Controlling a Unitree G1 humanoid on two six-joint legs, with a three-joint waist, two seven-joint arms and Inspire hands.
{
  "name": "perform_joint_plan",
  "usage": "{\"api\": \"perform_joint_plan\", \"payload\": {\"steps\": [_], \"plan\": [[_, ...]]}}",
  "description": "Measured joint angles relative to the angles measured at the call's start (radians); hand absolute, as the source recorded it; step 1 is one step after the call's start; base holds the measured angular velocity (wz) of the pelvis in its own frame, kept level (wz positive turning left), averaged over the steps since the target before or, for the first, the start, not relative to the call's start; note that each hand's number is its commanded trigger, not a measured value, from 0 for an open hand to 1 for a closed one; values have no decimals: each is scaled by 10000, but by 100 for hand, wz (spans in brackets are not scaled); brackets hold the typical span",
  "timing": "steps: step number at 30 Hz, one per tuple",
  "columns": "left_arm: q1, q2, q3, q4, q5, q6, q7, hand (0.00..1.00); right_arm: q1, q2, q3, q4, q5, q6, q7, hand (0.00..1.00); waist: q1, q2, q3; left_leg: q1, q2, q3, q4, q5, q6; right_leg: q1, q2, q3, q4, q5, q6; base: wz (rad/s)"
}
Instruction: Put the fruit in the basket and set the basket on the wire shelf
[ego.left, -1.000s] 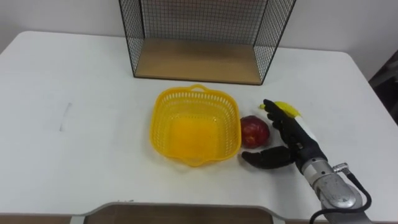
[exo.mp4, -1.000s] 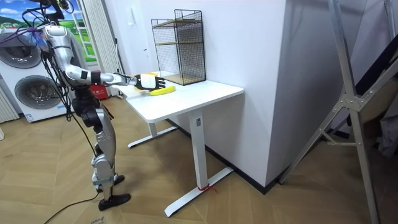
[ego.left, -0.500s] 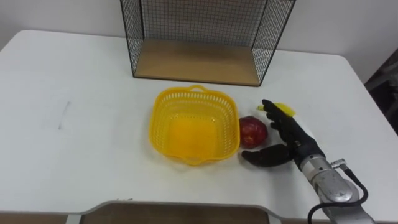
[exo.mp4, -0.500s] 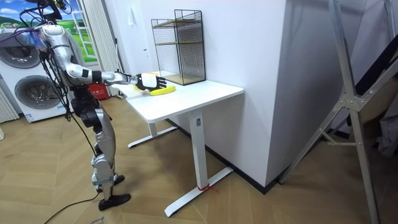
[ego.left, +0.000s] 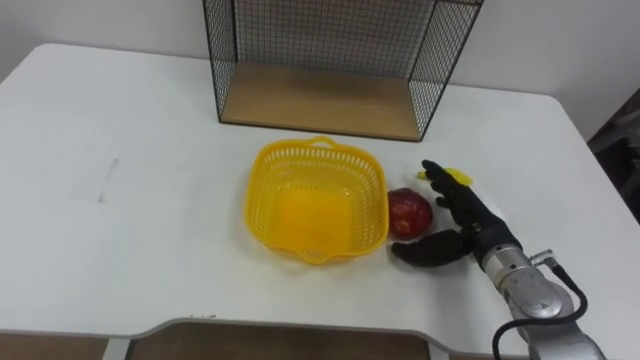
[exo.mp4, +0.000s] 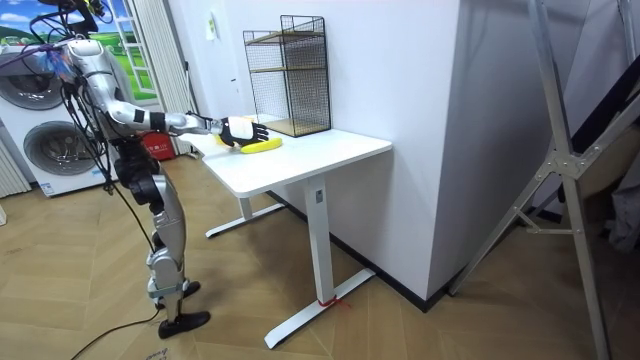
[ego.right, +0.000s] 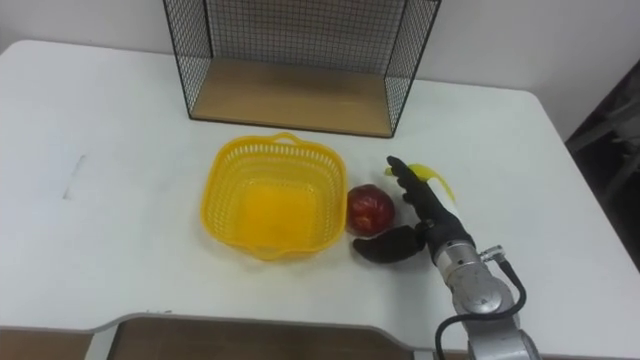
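Right hand (ego.left: 468, 228) open, fingers spread and thumb low, stands just right of the red apple (ego.left: 409, 211), which rests on the worktop (ego.left: 150, 230) just beside the yellow basket's (ego.left: 255, 200) right wall — apple between basket and palm — contact not confirmed.

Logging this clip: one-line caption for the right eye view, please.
Open right robot hand at the red apple beside the empty yellow basket, wire shelf behind.

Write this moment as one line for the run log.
right robot hand: open, beside apple | basket: empty, on table | banana: on table, beyond robot hand | wire shelf: no basket yet
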Motion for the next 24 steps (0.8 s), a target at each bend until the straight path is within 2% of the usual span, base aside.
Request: {"api": "perform_joint_plan", "payload": {"steps": [2, 11, 13, 24], "plan": [[-51, 0, 0, 0, 0, -3, -1, 0, 0, 0, 28, -30, -284, -6, 0, 100, 4, 2, -1, -1, 0, -3, 6, 0, 0, 1, 0, -2, 2, 0, 0, 0], [-187, 0, -5, -31, -3, -28, -1, 0, -298, -139, 89, 91, -1241, -15, -349, 100, 17, 47, -30, 21, 1, -6, -8, 0, 0, 3, 4, -13, -6, 0, 0, 0], [-216, 0, -7, -31, -4, -34, -1, 0, -373, -185, 90, 228, -1345, -24, -463, 100, 37, 60, -79, 31, 3, -16, -14, 0, 0, 12, 7, -23, -11, 0, 0, 0], [-395, 1, -27, -4, -22, -225, 2, 0, -396, -236, 221, 266, -1493, -28, -576, 100, 197, 51, -80, 45, 3, -64, -34, 1, -1, 33, 0, -140, -16, 0, 0, 1]]}}
